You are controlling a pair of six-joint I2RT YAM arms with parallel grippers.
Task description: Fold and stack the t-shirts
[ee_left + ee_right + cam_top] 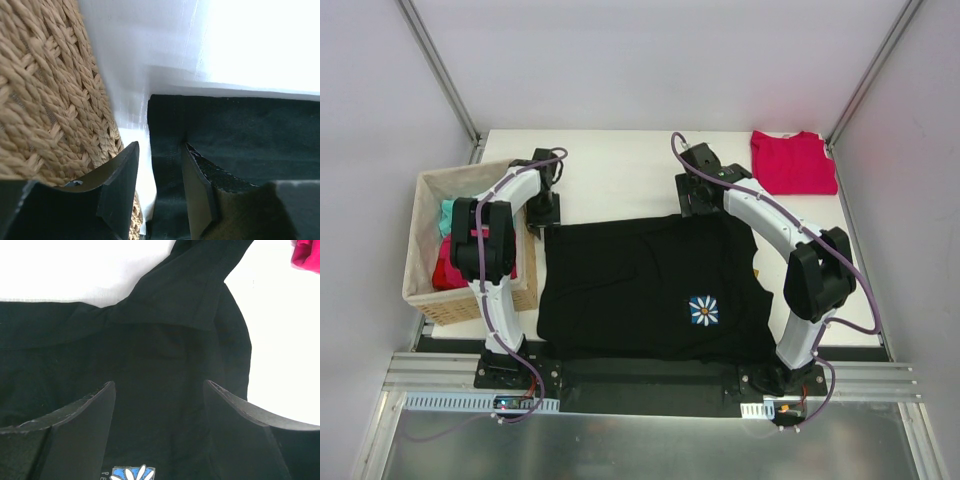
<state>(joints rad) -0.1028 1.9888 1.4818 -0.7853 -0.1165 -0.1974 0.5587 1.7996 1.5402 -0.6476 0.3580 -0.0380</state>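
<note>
The black t-shirt (pixel 640 290) is spread on the table (pixel 620 165), and the red t-shirt (pixel 792 162) is laid at its far right corner. Lettering by the daisy emblem (pixel 132 473) cannot be read. The left gripper (pixel 160 147) is part-spread astride the black hem, hard against the basket (pixel 45 100). The right gripper (pixel 159 384) is held spread wide above the black cloth.

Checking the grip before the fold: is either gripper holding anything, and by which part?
Nothing is gripped yet. The left gripper stands open astride the left edge of the black t-shirt; the right gripper hangs open above it.
</note>
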